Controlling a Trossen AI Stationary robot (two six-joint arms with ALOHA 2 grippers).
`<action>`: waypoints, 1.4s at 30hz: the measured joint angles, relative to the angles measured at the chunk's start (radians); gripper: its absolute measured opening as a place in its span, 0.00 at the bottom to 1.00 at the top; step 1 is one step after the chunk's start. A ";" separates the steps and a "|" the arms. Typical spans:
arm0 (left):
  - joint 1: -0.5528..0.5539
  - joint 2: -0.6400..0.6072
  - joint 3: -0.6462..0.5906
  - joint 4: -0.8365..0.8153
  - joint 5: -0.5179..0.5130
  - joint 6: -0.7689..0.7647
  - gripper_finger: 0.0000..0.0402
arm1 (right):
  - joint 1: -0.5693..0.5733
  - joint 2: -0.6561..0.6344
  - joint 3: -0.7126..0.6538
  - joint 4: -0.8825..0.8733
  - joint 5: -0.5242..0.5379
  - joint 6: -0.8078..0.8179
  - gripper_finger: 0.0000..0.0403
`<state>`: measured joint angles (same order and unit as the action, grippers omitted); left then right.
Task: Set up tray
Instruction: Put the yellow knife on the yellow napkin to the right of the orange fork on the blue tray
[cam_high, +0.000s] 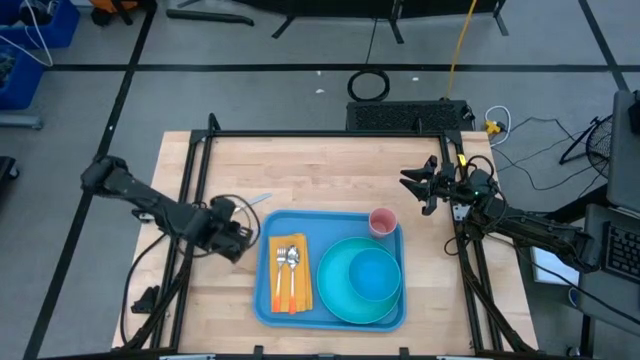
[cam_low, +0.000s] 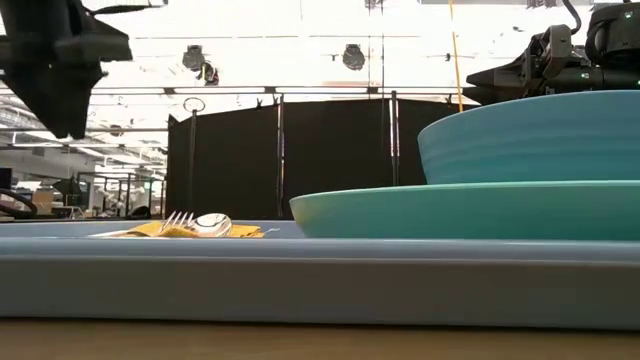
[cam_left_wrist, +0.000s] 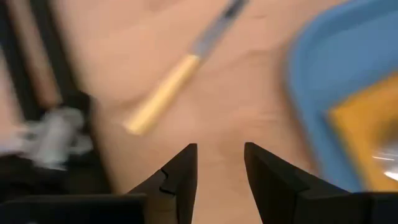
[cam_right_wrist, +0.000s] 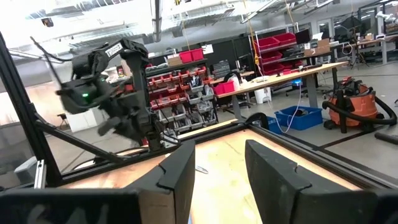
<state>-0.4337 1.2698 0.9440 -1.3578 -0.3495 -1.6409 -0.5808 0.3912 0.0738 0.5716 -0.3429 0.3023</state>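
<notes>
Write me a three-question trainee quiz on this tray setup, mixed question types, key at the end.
1. True or false: the knife lies on the table outside the tray.
2. Multiple choice: what rests on the yellow napkin? A) a fork and spoon B) the pink cup C) the bowl
3. Fill in: the bowl sits on the round teal ____.

Key:
1. True; it lies by the left gripper, whose jaws are open.
2. A; the pink cup stands in the tray's corner nearest the right gripper.
3. plate.
</notes>
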 joint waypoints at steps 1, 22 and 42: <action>0.022 0.001 -0.001 -0.020 0.003 0.046 0.34 | 0.000 0.000 0.000 0.000 0.000 0.000 0.32; 0.660 -0.088 -0.288 0.265 0.319 1.020 0.34 | 0.000 0.000 0.000 0.000 0.000 0.000 0.32; 0.824 -0.079 -0.371 0.371 0.345 1.130 0.34 | 0.000 0.000 0.000 0.000 0.000 0.000 0.32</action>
<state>0.3902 1.1908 0.5731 -0.9870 -0.0041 -0.5105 -0.5805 0.3912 0.0738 0.5716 -0.3428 0.3023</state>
